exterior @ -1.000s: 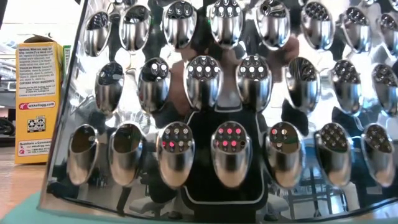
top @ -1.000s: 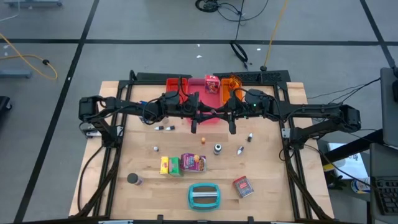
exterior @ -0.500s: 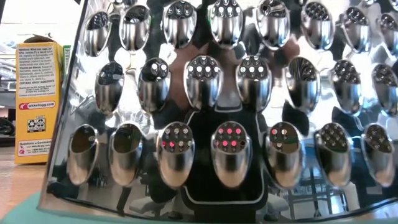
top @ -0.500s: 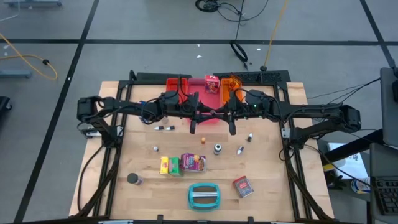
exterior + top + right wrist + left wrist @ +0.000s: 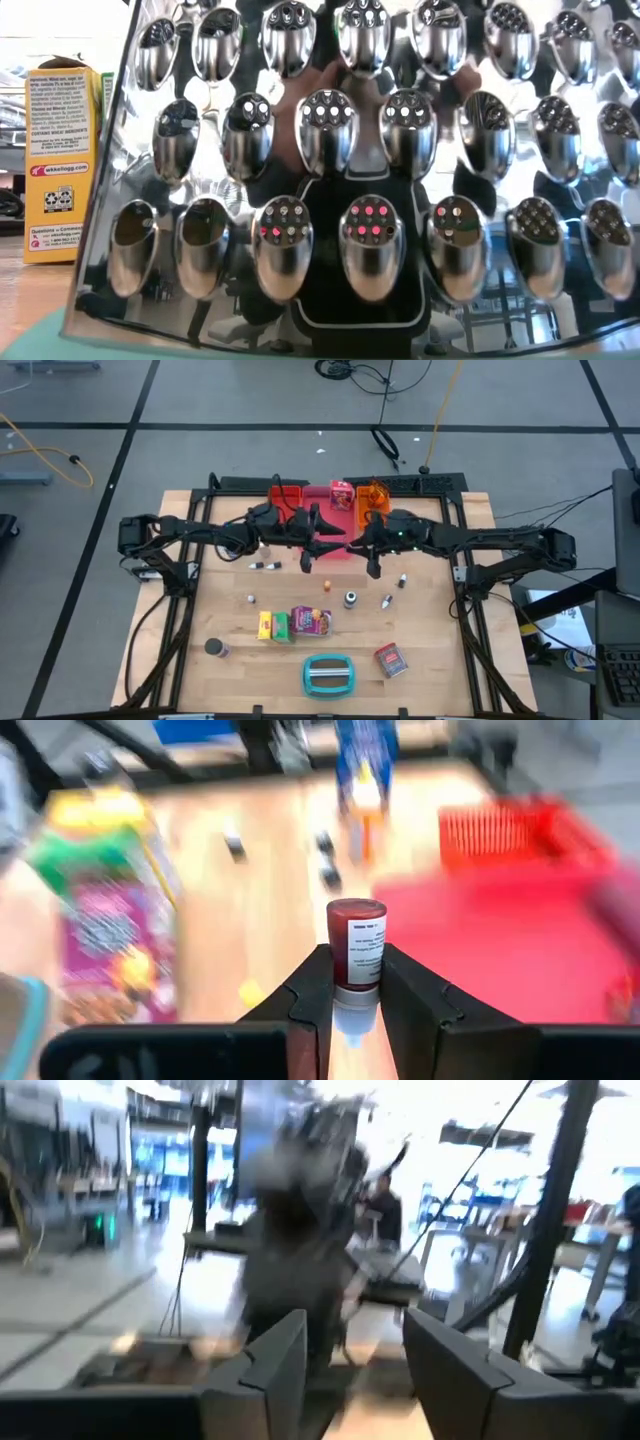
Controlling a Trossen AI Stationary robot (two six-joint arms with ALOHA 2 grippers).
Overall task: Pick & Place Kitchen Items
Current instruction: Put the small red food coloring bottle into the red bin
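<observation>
**Ana:** Right wrist view gives the plainest fact: the right gripper [image 5: 356, 982] pinches a small dark-red bottle [image 5: 356, 952] with a white label, upright between its two fingers [image 5: 310, 995].

**Ben:** Where does that sit on the table?

**Ana:** From above, the right gripper [image 5: 374, 565] hangs just in front of the pink tray [image 5: 335, 520], near the table's middle. The left gripper [image 5: 309, 561] is beside it, their tips meeting in that view, over the pink tray.

**Ben:** And the left jaws?

**Ana:** In the left wrist view its fingers [image 5: 275, 1370] stand spread, with nothing between them.

**Ben:** The other kitchen items?

**Ana:** A red-white box [image 5: 341, 495] stands at the back of the pink tray. On the wood [image 5: 440, 650] lie a yellow box [image 5: 265, 625], a green box [image 5: 281, 626], a purple packet [image 5: 311, 621], a dark can [image 5: 213, 648] and another red box [image 5: 391, 659]. The teal-and-grey object [image 5: 328, 674] lies at the front edge.

**Ben:** The low view?

**Ana:** Almost filled by a shiny perforated metal surface [image 5: 380, 180]; a yellow box [image 5: 62, 160] shows at its side.
</observation>
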